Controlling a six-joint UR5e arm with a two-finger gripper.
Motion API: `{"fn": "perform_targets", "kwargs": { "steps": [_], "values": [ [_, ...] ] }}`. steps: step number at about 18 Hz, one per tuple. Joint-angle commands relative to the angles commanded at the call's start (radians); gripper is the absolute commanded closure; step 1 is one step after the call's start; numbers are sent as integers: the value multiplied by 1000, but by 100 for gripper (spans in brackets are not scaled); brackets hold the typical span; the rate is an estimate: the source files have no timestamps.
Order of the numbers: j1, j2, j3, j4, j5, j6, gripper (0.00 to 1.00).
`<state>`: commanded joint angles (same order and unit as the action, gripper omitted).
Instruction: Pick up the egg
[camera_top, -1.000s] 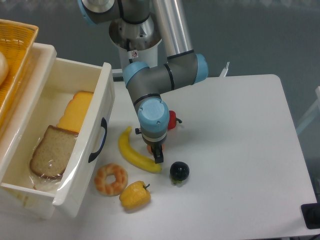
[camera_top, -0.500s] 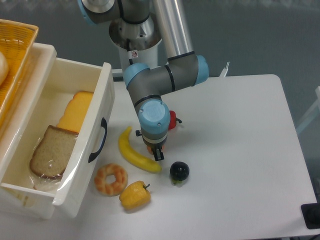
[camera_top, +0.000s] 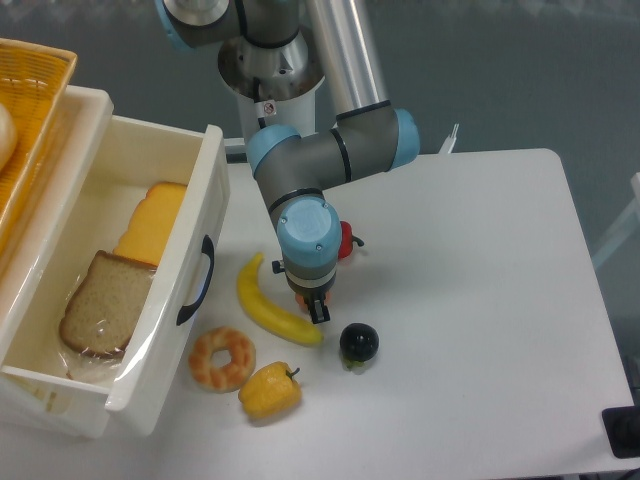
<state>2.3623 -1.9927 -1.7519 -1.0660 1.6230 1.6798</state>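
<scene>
You have one fixed view, looking down on a white counter (camera_top: 470, 300). The arm reaches forward from its base at the top, and its blue wrist hangs directly over the work area, hiding most of what matters.

The pincer (camera_top: 312, 302) points down below that wrist. Only a dark fingertip and a sliver of pinkish orange show under it. That sliver is the egg (camera_top: 301, 297), sitting at the pincer's tip, just right of the banana (camera_top: 270, 304). Whether the pincer is spread around the egg or already pressed onto it, you cannot tell, because the wrist covers the gap. You also cannot tell whether the egg rests on the counter or hangs just above it.

Around it the counter is crowded. The banana's right end lies just beside the dark fingertip. A red round fruit (camera_top: 345, 240) peeks out from behind the wrist on the upper right. A black round fruit (camera_top: 358, 343) sits near, to the lower right. A doughnut (camera_top: 222, 359) and a yellow pepper (camera_top: 270, 391) lie further down-left, and a white drawer (camera_top: 205, 240) holding bread slices stands open at left.

The likely risks: the egg is smooth and oval, so an off-centre pinch could squirt it sideways and set it rolling. A finger could also catch the banana's end and drag it along, or nudge the red fruit.
</scene>
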Motion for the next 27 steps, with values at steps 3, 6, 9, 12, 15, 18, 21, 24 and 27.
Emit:
{"fn": "perform_targets", "kwargs": {
  "steps": [3,6,9,12,15,18,21,24,27],
  "values": [
    [6,38,43,-29,-17,-102,75],
    [9,51,84,-41,-44,-147,75],
    [21,67,135,-81,-70,-216,75],
    [21,77,210,-126,-91,-314,75],
    [29,80,233,-126,-104,-385,76],
    [52,87,242,-126,-147,-405,76],
    [74,94,244,-123,-179,-403,76],
    [92,95,244,-123,-204,-402,76],
    [95,97,239,-124,-209,-399,76]
  ]
}}
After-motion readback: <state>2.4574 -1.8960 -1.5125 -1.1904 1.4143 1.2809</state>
